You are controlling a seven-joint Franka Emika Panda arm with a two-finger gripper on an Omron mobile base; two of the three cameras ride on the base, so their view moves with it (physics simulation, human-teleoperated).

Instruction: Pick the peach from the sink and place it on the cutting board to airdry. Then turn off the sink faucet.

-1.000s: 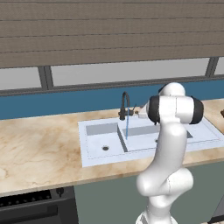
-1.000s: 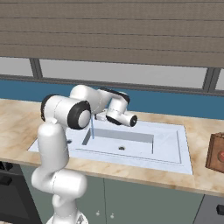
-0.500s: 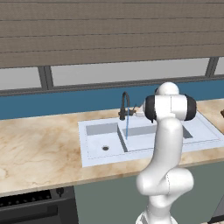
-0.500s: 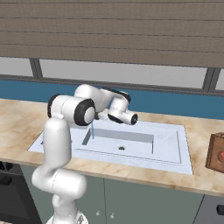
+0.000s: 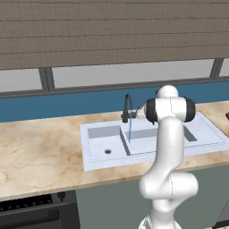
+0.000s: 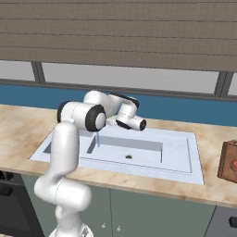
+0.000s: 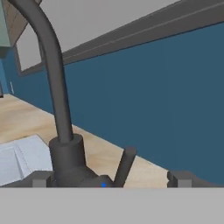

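At the far rim of the sink (image 5: 152, 154), the claw (image 7: 111, 179) stands wide apart around the sink faucet (image 5: 128, 107) base, water running, so closing off-centre could miss the slim lever (image 7: 124, 166); the peach (image 6: 234, 165) rests on the cutting board (image 6: 229, 162), far right.

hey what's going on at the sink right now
The robot arm has brought its claw up to the base of the black sink faucet, fingers open on either side of the small side lever, touching nothing yet. Water runs in a thin blue stream into the white sink. The peach sits on the brown cutting board to the right, so shutting off the faucet looks like the remaining step.
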